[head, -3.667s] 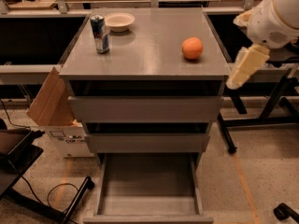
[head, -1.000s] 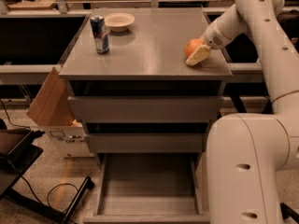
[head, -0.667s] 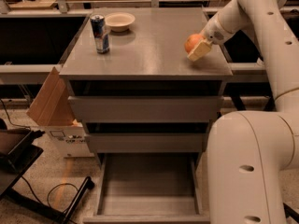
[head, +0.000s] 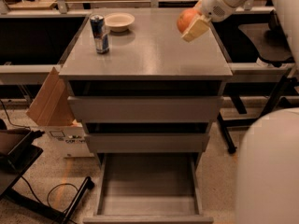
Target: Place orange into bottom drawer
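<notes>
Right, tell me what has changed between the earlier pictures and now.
The gripper swung in from the right, its jaws closed on the small round orange fruit, and lifted it off the grey cabinet top; it now hangs above the right rear. The blue drink can, shallow cream bowl and open grey metal bottom drawer stayed put.

Pincer (head: pixel 189 24) (holding orange (head: pixel 185 17)) above cabinet top (head: pixel 149 52), right rear; bottom drawer (head: pixel 148 185) open below.

Apparently cream end effector (head: pixel 191 25), right-rear over grey cabinet (head: pixel 149 55), holds orange (head: pixel 184 17); bottom drawer (head: pixel 149 190) grey.
</notes>
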Available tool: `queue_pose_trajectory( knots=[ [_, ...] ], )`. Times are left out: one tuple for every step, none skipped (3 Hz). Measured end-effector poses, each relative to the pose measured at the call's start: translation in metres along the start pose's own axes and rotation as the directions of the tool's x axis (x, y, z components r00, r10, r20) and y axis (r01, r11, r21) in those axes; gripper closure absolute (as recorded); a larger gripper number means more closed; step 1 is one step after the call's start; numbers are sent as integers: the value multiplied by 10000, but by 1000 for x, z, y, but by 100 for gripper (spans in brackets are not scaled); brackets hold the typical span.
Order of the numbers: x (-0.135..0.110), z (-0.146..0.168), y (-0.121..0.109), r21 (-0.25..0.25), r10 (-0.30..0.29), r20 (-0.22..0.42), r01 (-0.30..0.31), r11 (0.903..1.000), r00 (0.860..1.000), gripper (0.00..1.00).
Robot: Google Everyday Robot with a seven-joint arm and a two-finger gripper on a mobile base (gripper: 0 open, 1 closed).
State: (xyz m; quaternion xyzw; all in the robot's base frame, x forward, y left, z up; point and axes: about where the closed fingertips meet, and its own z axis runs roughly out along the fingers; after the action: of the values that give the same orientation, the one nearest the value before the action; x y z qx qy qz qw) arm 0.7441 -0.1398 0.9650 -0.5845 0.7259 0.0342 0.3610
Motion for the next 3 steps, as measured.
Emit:
queue_pose_trajectory(
  knots=[
    [-30,-60,19,883,506,635,-561,9945,9967,100],
    [-46,-109,48,1423,2267,1962,-2565,9560,9540,100],
    [-24,-101,90,839,4121,2376,-4412,8935,8796,100]
  ],
)
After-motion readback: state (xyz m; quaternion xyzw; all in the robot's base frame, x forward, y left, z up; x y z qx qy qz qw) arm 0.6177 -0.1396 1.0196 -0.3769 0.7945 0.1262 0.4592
